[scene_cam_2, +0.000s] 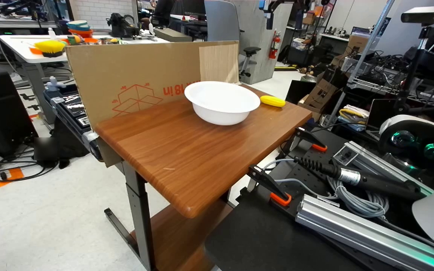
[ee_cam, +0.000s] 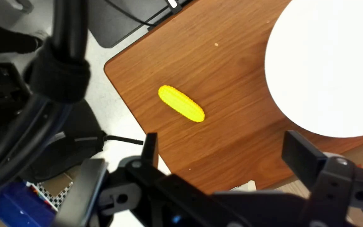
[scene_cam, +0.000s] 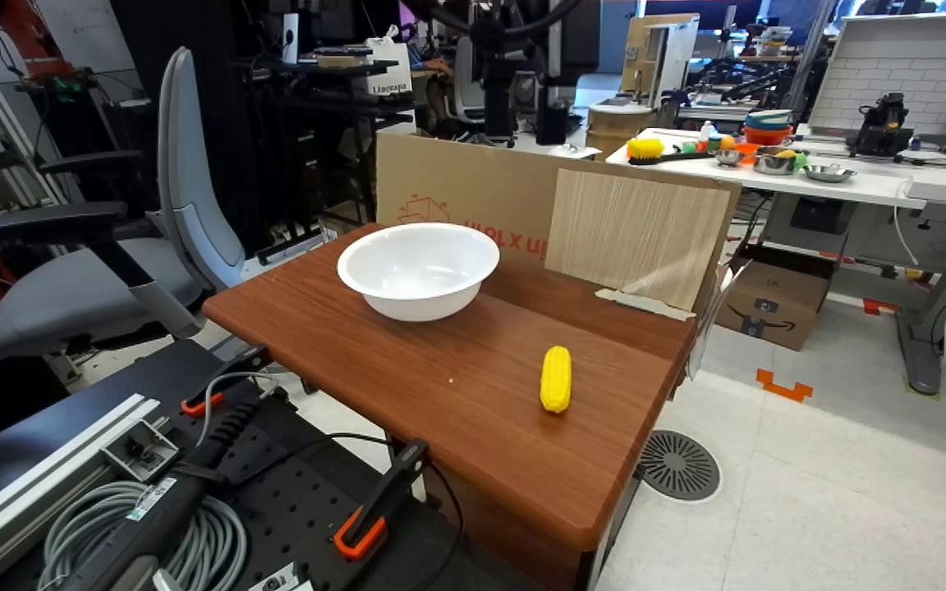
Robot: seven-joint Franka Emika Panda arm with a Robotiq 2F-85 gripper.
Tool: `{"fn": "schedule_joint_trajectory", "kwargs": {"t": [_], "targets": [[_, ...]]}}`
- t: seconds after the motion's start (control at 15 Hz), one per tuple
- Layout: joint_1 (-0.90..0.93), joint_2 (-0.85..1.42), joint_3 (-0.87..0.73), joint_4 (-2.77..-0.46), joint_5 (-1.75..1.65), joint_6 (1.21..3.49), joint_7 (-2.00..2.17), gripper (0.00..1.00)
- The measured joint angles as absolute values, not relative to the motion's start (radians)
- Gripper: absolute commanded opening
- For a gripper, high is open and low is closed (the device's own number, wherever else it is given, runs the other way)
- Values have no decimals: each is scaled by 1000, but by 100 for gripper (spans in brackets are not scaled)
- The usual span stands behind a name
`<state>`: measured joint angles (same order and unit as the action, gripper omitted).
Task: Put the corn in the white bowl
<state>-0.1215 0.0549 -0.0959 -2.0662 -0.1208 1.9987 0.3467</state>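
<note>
The yellow corn [scene_cam: 556, 379] lies on the brown table near its end, apart from the bowl. It also shows in an exterior view [scene_cam_2: 272, 101] and in the wrist view [ee_cam: 181, 103]. The white bowl [scene_cam: 424, 309] stands upright on the table; its inside looks empty in an exterior view. It also shows in an exterior view [scene_cam_2: 220, 114] and, overexposed and cut off, at the right of the wrist view [ee_cam: 323, 69]. My gripper [ee_cam: 221, 135] is open, with nothing between its fingers. It hangs high above the table, at the top of an exterior view [scene_cam: 526, 131].
A cardboard sheet [scene_cam: 473, 176] stands along one table edge, with a wood-grain board [scene_cam: 637, 234] against it. Black and orange clamps [scene_cam: 362, 529] sit at the opposite edge, beside a black perforated bench with coiled cable [scene_cam: 210, 533]. A grey chair [scene_cam: 194, 197] stands near the table.
</note>
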Motion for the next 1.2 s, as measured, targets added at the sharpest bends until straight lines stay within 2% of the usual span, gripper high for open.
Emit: {"fn": "schedule_joint_trajectory", "kwargs": {"t": [0.53, 0.93, 1.2], "targets": [[-150, 154, -154, -2118, -320, 2213, 2, 100], [-159, 154, -149, -2233, -93, 2510, -1, 100], [-159, 180, -150, -2276, -10, 2607, 4, 100]]}}
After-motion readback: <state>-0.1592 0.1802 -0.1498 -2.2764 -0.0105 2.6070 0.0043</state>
